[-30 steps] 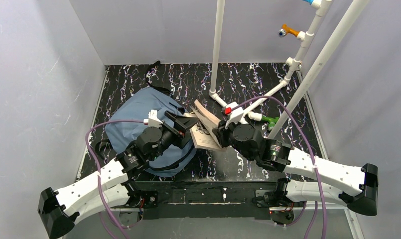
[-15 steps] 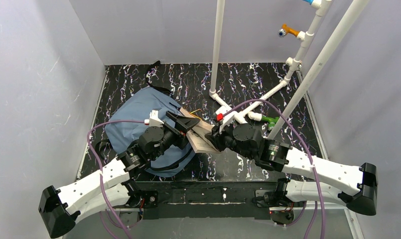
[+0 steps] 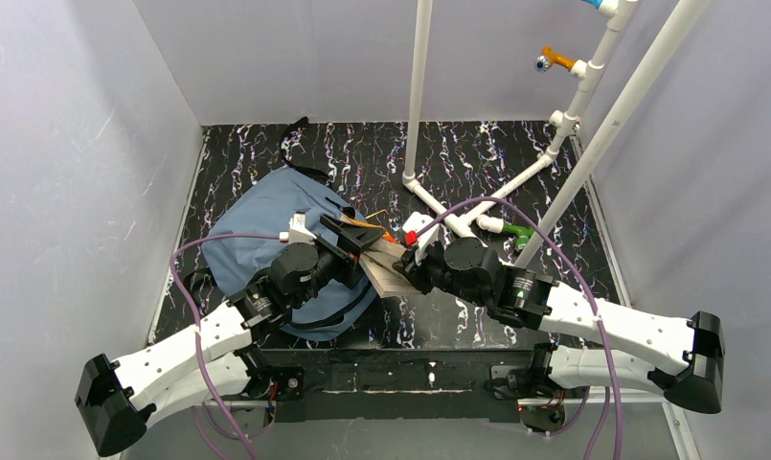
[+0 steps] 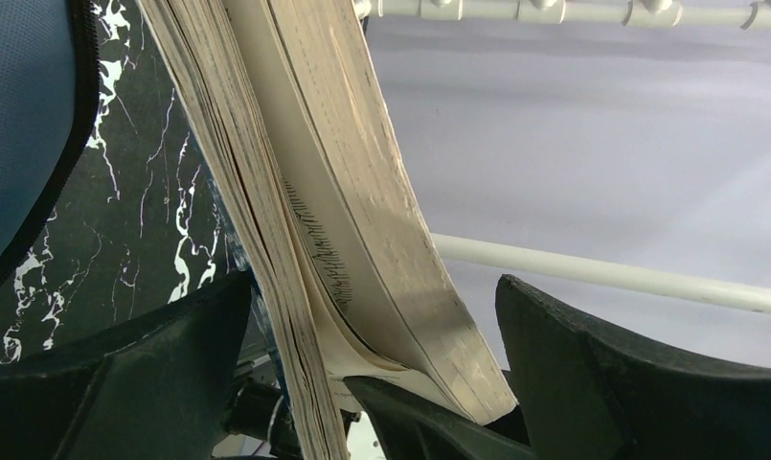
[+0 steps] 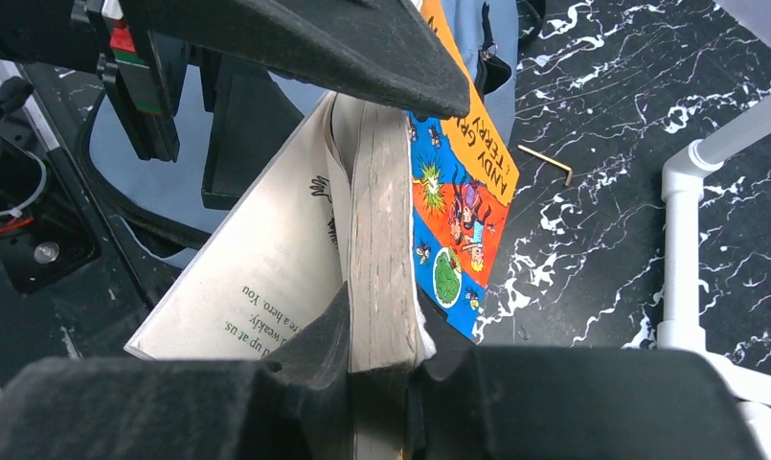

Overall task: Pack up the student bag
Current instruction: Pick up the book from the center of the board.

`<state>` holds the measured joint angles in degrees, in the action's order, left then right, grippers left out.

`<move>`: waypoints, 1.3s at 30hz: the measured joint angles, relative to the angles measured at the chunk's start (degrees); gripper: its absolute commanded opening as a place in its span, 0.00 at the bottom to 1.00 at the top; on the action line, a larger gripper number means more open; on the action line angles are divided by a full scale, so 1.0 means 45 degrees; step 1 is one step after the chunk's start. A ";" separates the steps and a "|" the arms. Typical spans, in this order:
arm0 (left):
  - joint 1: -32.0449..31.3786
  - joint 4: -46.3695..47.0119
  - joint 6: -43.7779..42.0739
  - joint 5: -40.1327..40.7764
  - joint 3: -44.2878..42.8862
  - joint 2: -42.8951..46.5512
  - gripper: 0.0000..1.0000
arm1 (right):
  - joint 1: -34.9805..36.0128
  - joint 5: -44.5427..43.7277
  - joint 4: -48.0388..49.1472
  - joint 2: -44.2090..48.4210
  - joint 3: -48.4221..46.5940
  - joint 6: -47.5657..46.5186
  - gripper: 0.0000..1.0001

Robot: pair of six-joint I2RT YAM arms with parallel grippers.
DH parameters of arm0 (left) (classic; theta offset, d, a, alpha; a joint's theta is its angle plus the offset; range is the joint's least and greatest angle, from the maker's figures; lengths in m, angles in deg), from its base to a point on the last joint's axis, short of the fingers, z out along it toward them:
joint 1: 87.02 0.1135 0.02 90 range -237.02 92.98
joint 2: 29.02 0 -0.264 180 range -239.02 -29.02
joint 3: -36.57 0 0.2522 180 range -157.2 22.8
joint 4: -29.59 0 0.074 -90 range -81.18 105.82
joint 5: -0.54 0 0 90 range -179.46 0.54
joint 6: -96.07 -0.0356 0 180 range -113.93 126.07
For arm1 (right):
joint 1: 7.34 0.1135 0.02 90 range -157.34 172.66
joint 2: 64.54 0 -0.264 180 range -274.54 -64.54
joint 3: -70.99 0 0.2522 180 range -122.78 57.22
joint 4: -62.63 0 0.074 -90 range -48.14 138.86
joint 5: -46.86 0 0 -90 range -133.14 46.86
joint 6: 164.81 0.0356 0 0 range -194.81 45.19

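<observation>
The slate-blue student bag lies at the left of the mat; it also shows in the left wrist view and the right wrist view. My right gripper is shut on a paperback book with an orange and blue cover, held on edge above the mat, next to the bag's right side. My right gripper pinches the block of pages. My left gripper is open, and its jaws straddle the book's far end. In the left wrist view the pages pass between the spread fingers of my left gripper.
A white PVC pipe frame stands behind the book, with a low pipe on the mat. A small hex key lies on the mat. A green fitting is at the right. A black strap trails behind the bag.
My right gripper has carried the book left toward the bag and into my left gripper's open jaws. The book now stands more on edge. The left arm has barely moved.
</observation>
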<state>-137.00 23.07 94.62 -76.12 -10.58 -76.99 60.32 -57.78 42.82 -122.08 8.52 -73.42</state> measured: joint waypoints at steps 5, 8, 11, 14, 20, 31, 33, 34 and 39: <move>0.0000 -0.0044 0.0228 0.0068 0.0010 -0.0039 0.73 | 0.0000 0.0029 -0.0092 -0.0044 -0.0068 -0.0665 0.08; 0.0010 -0.0063 0.0340 0.0160 0.0015 -0.0087 0.61 | 0.0005 0.0063 -0.0141 -0.0087 -0.0151 -0.1015 0.08; 0.0015 -0.0044 0.0393 0.0243 0.0015 -0.0087 0.51 | 0.0005 0.0126 -0.0180 -0.0180 -0.0155 -0.1205 0.11; 0.0039 -0.0073 0.0471 0.0277 0.0019 -0.0092 0.38 | 0.0005 0.0175 -0.0228 -0.0253 -0.0155 -0.1379 0.19; 0.0121 -0.0272 0.0534 0.0272 0.0034 -0.0141 0.05 | 0.0005 0.0126 -0.0359 -0.0389 -0.0155 -0.1734 0.39; 0.0311 -0.0583 0.0457 0.0559 0.0325 -0.0199 0.00 | 0.0078 0.0738 -0.0695 -0.0282 -0.0194 -0.1185 0.98; 0.0369 -0.0602 0.0282 0.0724 0.0437 -0.0068 0.00 | 0.0087 0.1020 -0.1030 -0.0170 -0.0233 -0.0811 0.98; 0.0413 -0.0646 0.0151 0.0806 0.0457 0.0010 0.00 | 0.0097 0.1088 -0.1141 -0.0112 -0.0238 -0.0559 0.98; 0.0607 -0.0665 -0.1511 0.1321 0.0457 0.0646 0.00 | 0.0126 0.1554 -0.1734 0.0199 -0.0389 0.1467 0.98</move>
<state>-134.27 20.08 87.83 -70.17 -8.53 -74.08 60.89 -50.78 35.02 -121.19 6.77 -66.82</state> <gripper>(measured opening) 0.197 0.983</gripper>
